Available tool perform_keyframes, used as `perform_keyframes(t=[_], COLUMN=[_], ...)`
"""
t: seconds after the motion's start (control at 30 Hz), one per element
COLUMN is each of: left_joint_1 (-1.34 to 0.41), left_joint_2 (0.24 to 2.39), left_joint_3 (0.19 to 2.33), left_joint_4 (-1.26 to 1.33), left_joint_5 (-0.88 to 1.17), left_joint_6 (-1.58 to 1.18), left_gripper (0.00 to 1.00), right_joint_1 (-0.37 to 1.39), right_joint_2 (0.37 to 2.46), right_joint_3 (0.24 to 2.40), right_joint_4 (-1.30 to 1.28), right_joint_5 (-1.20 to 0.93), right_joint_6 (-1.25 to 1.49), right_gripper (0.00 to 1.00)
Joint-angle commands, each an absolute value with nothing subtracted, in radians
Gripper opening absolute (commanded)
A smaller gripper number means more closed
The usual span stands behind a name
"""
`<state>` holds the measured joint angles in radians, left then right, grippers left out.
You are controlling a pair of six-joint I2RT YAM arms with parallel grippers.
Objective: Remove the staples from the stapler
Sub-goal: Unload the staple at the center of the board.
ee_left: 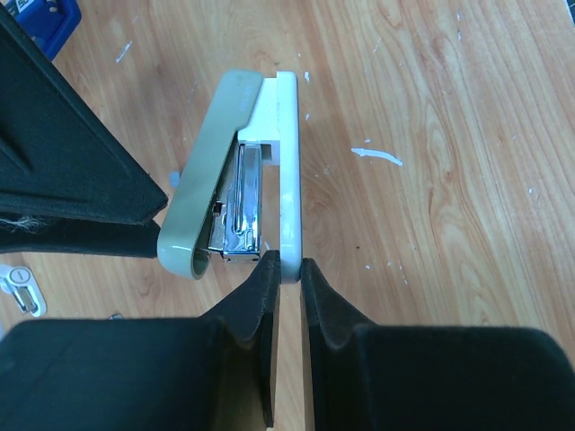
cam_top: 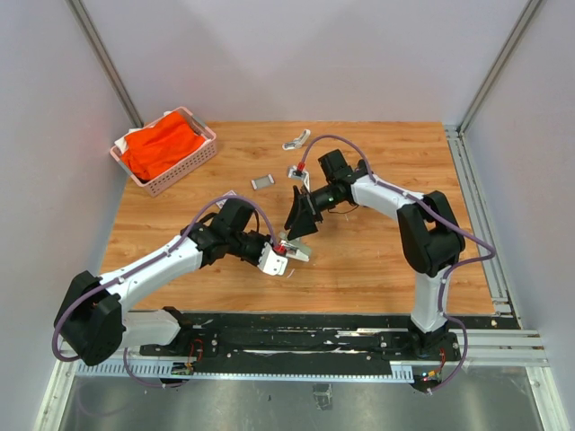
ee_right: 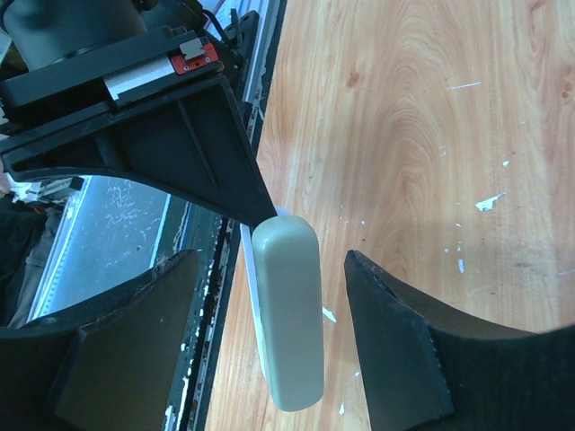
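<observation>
The stapler has a sage-green top cover (ee_left: 208,171), a white base (ee_left: 287,153) and a shiny metal magazine (ee_left: 243,206) between them. My left gripper (ee_left: 287,269) is shut on the near end of the white base and holds the stapler well above the table (cam_top: 289,250). My right gripper (ee_right: 271,259) is open, its fingers on either side of the green cover (ee_right: 289,323) without touching it; it sits just above the left gripper in the top view (cam_top: 301,220). The cover is tilted away from the base. I see no staples; inside the magazine I cannot tell.
A pink basket (cam_top: 184,166) with orange cloth stands at the back left. Small grey and white items (cam_top: 296,140) lie on the table behind the grippers (cam_top: 262,181),. A blue object (ee_left: 49,22) shows at the left wrist view's top corner. The table's near edge rail (ee_right: 229,269) lies by the right gripper.
</observation>
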<state>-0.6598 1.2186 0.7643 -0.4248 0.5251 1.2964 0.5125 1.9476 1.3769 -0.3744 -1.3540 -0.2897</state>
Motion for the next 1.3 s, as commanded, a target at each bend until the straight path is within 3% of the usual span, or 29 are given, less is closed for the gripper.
perform_keyframes(t=[0.0,0.63,0.77,0.9,1.07,1.27], left_joint_1=[-0.675,-0.678,-0.678,-0.678,-0.678,-0.677], left_joint_2=[1.198,1.192,1.192,1.187,1.186,1.190], left_joint_3=[0.766,0.760,0.753,0.732,0.714,0.704], left_joint_4=[-0.427,-0.420,-0.420,-0.413,-0.401,-0.344], left_joint_5=[0.567,0.570,0.566,0.563,0.550,0.518], left_joint_6=[1.330,1.324,1.329,1.334,1.338,1.277], left_gripper=[0.00,0.00,0.00,0.00,0.00,0.00], right_joint_1=[0.539,0.592,0.589,0.572,0.538,0.508], right_joint_2=[1.963,2.044,2.049,2.044,2.036,1.993], right_joint_3=[1.403,1.446,1.465,1.498,1.506,1.506], right_joint_4=[-0.396,-0.514,-0.526,-0.550,-0.551,-0.550], right_joint_5=[-1.409,-1.424,-1.444,-1.463,-1.478,-1.487], right_joint_6=[-0.306,-0.403,-0.400,-0.387,-0.370,-0.368], right_gripper=[0.68,0.60,0.50,0.47,0.28,0.15])
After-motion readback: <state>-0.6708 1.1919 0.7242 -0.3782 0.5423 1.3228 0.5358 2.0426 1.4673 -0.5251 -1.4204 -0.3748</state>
